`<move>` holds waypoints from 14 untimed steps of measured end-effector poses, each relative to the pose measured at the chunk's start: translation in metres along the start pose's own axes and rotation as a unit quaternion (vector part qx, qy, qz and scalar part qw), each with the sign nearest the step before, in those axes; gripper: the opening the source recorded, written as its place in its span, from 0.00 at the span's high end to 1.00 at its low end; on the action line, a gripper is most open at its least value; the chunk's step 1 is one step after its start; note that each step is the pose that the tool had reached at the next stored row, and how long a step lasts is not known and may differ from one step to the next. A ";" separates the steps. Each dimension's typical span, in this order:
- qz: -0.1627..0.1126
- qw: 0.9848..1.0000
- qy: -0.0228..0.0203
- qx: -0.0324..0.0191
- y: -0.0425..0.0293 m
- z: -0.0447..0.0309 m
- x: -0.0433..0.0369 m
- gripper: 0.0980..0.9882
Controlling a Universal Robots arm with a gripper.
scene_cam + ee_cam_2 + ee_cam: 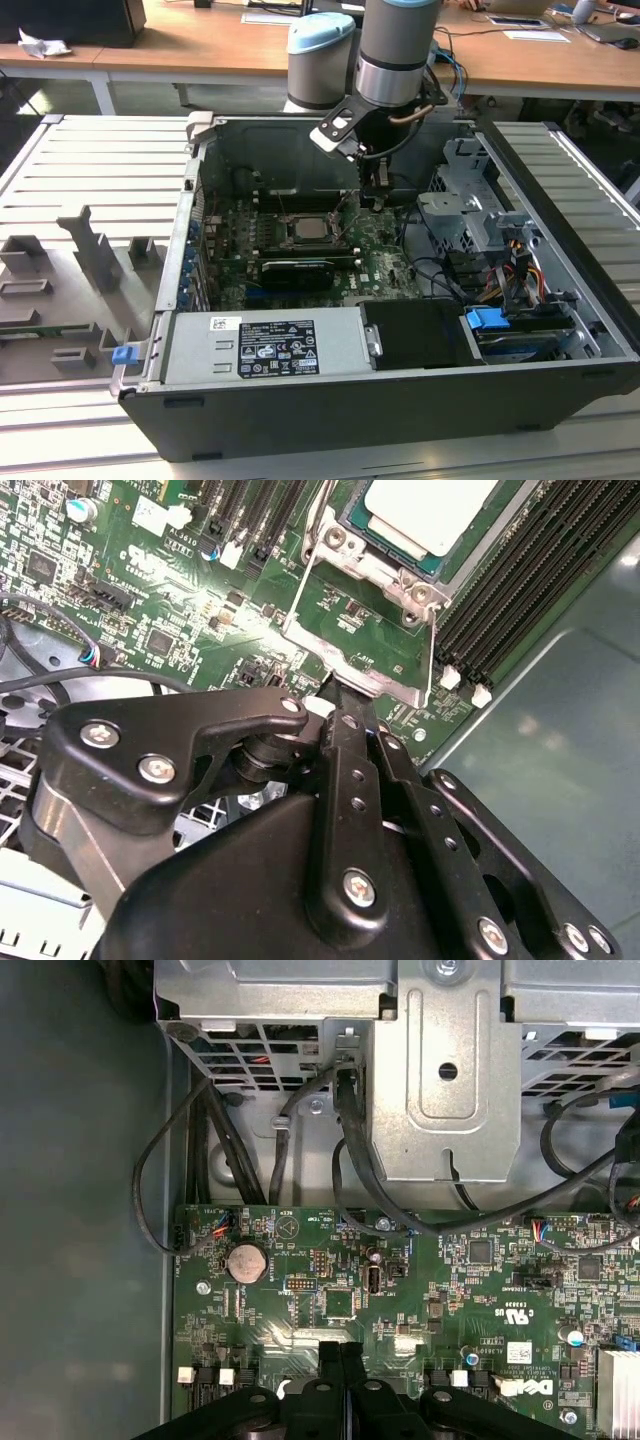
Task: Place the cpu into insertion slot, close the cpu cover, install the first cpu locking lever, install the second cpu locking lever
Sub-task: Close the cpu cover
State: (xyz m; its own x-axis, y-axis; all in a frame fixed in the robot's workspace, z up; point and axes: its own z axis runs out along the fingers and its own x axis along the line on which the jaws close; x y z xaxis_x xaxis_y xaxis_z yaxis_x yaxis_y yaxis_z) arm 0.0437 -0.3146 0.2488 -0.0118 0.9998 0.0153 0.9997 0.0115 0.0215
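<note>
Pressed together, nothing between: gripper (340,692), black jointed metal, tips low at the outer edge of the cpu cover (375,675). Thin silvery frame, open, off the insertion slot (335,540), green motherboard (180,590) seen through its square opening. Flat in the slot, pale matte metal: the cpu (430,510), sides parallel to the long black memory slots (520,590) just beside. Beyond those, bare grey case wall (560,740). Past the board's edge, perforated drive cage (440,1090) and looping cables (150,1190).
</note>
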 end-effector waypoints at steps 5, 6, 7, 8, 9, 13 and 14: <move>0.000 1.000 0.000 0.000 -0.0016 0.0000 0.0000 0.99; 0.000 1.000 0.000 0.000 -0.0019 0.0000 0.0000 0.99; 0.000 1.000 0.000 0.000 -0.0024 -0.0001 0.0000 0.99; 0.000 1.000 0.000 0.000 -0.0029 -0.0001 0.0000 0.99; 0.000 1.000 0.000 0.000 -0.0033 -0.0001 0.0000 0.99; 0.000 1.000 0.000 0.000 -0.0071 -0.0001 0.0001 0.99; 0.000 1.000 0.000 0.000 -0.0081 -0.0002 0.0001 0.99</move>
State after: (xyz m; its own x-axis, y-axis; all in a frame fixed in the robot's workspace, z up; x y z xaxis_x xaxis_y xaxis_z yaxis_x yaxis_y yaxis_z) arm 0.0357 -0.3146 0.2488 -0.0117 0.9998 0.0153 0.9997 0.0114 0.0215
